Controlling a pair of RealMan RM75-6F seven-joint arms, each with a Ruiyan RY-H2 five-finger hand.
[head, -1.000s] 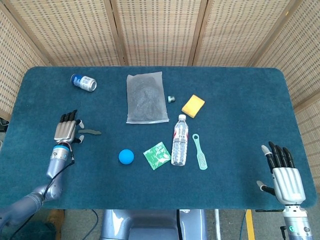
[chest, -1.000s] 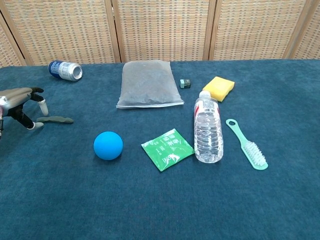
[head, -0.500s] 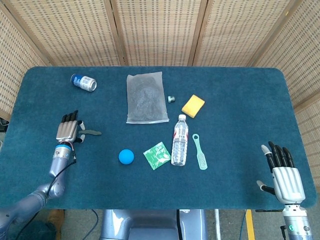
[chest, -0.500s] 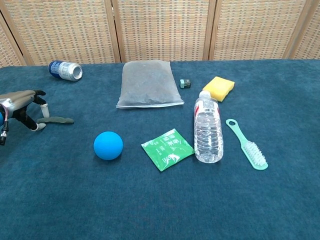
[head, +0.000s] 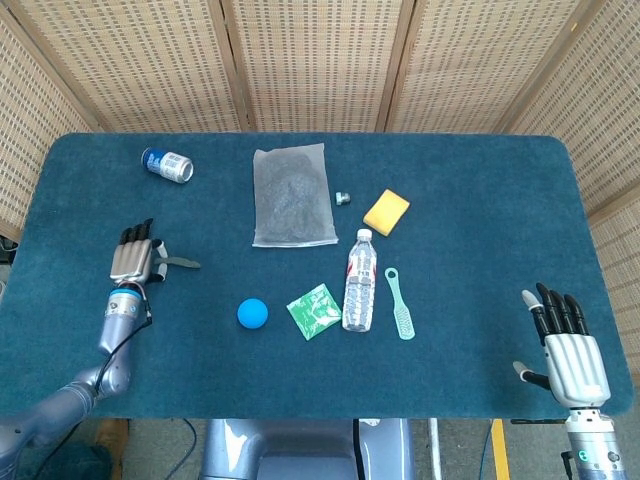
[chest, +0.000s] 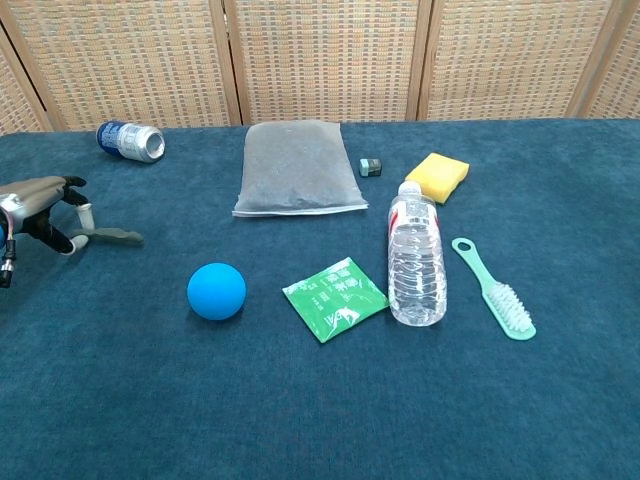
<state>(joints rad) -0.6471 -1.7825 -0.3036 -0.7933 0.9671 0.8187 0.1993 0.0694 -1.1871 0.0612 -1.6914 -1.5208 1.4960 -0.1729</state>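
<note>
- Stick (head: 182, 263) (chest: 112, 236), dark and thin, sits pinched at one end in my left hand (head: 133, 260) (chest: 40, 208).
- Right hand (head: 570, 352) rests near the table (head: 480, 200) edge, fingers spread, holding nothing.

My head camera looks almost straight down from high up, taking in the whole counter (head: 480, 200) with the wicker screens at its far edge. My chest camera sits low and near, facing down at a slant across the counter toward those screens. Both share the counter's middle, from can (head: 167, 164) to brush (chest: 495, 289).
</note>
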